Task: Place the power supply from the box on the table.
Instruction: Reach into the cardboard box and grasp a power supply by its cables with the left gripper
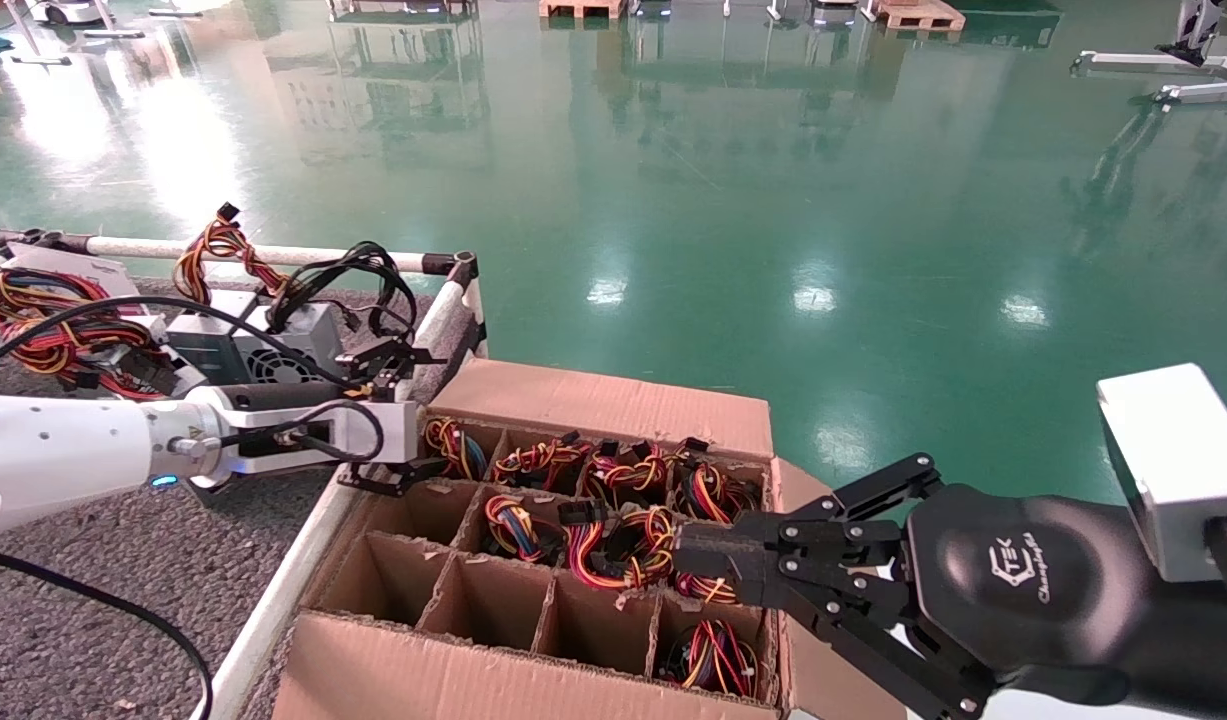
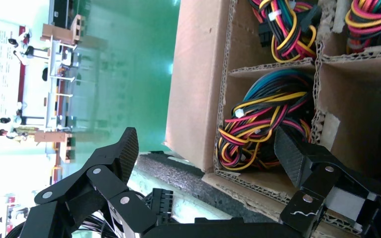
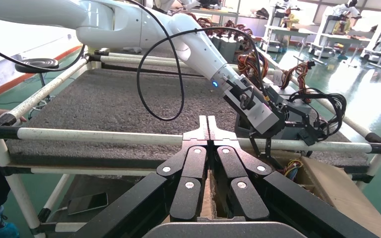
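Work looks only begun: left gripper (image 1: 383, 480), fingers spread and empty, hovers at the box's (image 1: 613, 400) far-left corner cell over a power supply (image 2: 263, 124) not yet grasped, right beside the table (image 1: 123, 580), while the right gripper (image 3: 207, 130), pressed together, idles at the box's right edge.

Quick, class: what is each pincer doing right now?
Left pincer: open, empty, at the box's corner cell.
Right pincer: closed, holding nothing.

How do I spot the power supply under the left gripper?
Find the brown box beside the table. In its far row, take the corner cell nearest the table, where the left gripper hovers. That power supply is the row's end one, with an empty cell in front.
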`<state>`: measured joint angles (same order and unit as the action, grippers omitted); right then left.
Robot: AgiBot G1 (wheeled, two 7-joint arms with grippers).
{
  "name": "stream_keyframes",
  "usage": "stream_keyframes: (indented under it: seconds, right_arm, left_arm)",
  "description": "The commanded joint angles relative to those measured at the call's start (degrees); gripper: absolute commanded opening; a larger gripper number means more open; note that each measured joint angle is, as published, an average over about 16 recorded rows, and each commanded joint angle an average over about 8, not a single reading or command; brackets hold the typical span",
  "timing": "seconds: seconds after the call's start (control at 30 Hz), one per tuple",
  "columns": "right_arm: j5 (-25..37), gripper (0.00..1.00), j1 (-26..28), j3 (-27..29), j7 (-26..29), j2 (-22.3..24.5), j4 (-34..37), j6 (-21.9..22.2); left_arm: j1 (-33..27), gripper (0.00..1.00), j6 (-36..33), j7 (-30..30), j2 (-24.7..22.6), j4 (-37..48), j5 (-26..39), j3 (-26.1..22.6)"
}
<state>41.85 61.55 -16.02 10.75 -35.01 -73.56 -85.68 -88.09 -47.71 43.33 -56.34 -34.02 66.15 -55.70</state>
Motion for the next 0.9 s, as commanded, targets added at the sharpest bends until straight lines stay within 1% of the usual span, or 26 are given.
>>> stream_keyframes:
  seconds: [0.03,0.23,0.27,0.3,0.9]
  right_arm:
    - [0.00,0.00,0.00,0.00,0.00,0.00,0.00,0.00]
    - [0.00,0.00,0.00,0.00,0.00,0.00,0.00,0.00]
    - [0.00,0.00,0.00,0.00,0.00,0.00,0.00,0.00]
    - [0.00,0.00,0.00,0.00,0.00,0.00,0.00,0.00]
    - [0.00,0.00,0.00,0.00,0.00,0.00,0.00,0.00]
  left_arm:
    - [-0.10,0.92,0.07,0.25,-0.12,0.35,0.11,-0.07]
    - [-0.32,0.17,-0.03,0.82,-0.63,1.41,0.15,-0.23]
    - [-0.33,0.06,-0.05,0.89,-0.71,1.56,0.13,-0.24]
    - [-0.35,0.00,-0.08,0.96,-0.80,1.71,0.10,-0.25]
    - [-0.50,0.00,-0.33,2.68,-2.38,4.18,-0.92,0.29]
